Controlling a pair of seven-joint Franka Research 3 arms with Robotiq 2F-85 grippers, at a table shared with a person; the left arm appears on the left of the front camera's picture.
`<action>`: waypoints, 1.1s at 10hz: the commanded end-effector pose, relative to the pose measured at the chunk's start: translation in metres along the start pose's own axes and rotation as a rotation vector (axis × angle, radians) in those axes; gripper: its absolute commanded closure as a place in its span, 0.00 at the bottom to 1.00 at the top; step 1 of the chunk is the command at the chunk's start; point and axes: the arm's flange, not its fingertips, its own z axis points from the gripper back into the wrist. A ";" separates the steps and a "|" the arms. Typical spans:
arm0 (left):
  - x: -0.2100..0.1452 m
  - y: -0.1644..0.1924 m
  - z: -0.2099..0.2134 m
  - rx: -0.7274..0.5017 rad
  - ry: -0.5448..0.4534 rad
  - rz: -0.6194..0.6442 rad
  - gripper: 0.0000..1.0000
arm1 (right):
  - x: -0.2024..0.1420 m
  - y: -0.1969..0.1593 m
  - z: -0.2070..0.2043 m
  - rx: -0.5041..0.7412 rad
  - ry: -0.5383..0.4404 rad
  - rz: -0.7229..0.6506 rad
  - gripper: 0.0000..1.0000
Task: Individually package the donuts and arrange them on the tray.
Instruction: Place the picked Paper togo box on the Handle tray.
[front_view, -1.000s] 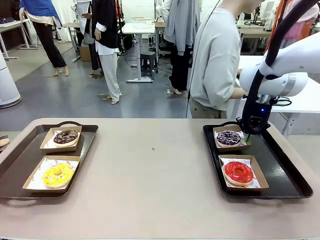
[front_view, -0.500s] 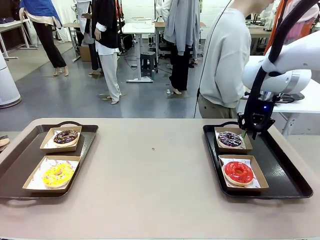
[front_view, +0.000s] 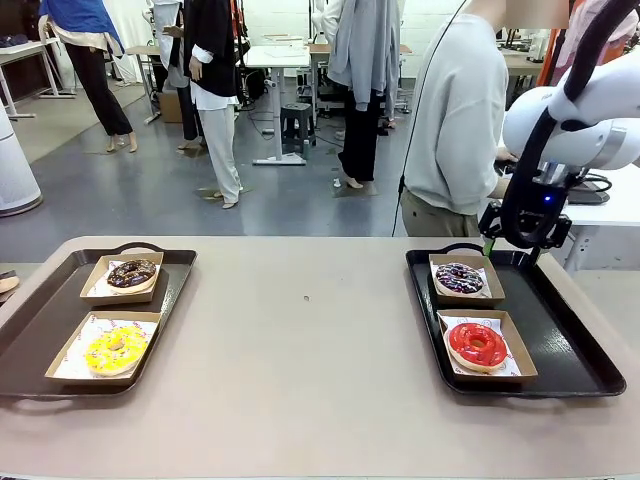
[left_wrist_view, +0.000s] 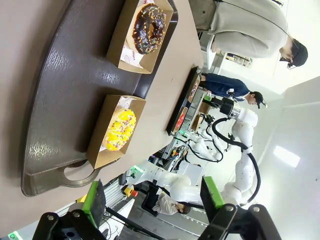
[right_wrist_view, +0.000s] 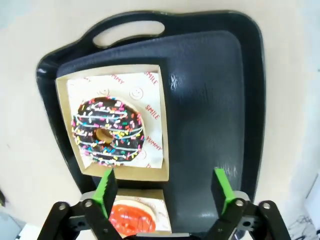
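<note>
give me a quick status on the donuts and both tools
Right tool open, above right tray. Left tool open, empty. Four donuts boxed, two per tray. Nothing obstructing.

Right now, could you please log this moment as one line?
right gripper: open, above right tray | purple donut: boxed | red donut: boxed | left gripper: open

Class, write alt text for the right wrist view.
A dark purple sprinkled donut sits in a cardboard box on a black tray. The open right gripper hovers above, the red donut peeking between its green-padded fingers.

Robotics lab: white work tables (front_view: 275, 55) across an open grey floor (front_view: 130, 195), more robot arms (left_wrist_view: 240, 145) behind.
</note>
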 end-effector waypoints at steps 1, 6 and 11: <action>-0.004 -0.001 0.000 0.005 -0.010 -0.002 0.00 | -0.027 0.002 0.009 0.000 0.007 0.052 0.00; -0.004 -0.001 0.000 0.005 -0.010 -0.002 0.00 | -0.080 -0.007 0.044 0.146 -0.034 0.176 0.00; -0.004 -0.001 0.000 0.005 -0.010 -0.002 0.00 | -0.072 0.002 0.050 0.092 -0.048 0.159 0.00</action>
